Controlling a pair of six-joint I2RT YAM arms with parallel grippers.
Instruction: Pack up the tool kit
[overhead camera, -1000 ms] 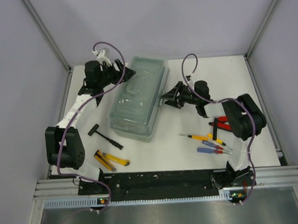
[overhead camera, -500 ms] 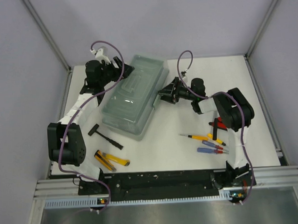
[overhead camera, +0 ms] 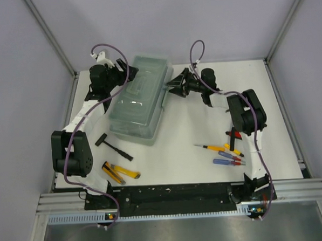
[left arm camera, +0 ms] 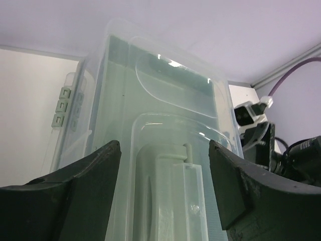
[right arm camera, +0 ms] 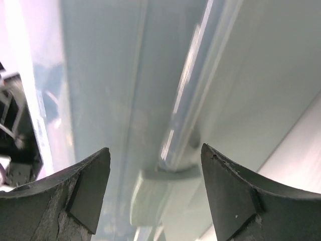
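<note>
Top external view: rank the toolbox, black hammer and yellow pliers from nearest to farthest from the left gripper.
1. The toolbox, directly beside the left gripper, far side.
2. The black hammer, mid-table, left.
3. The yellow pliers, near edge, left.

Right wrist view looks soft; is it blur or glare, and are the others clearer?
Right wrist: toolbox too close, blurred, a bright glare streak along a ridge. Left wrist: sharper, small highlights on its top. Top external: crisp, evenly lit.
</note>
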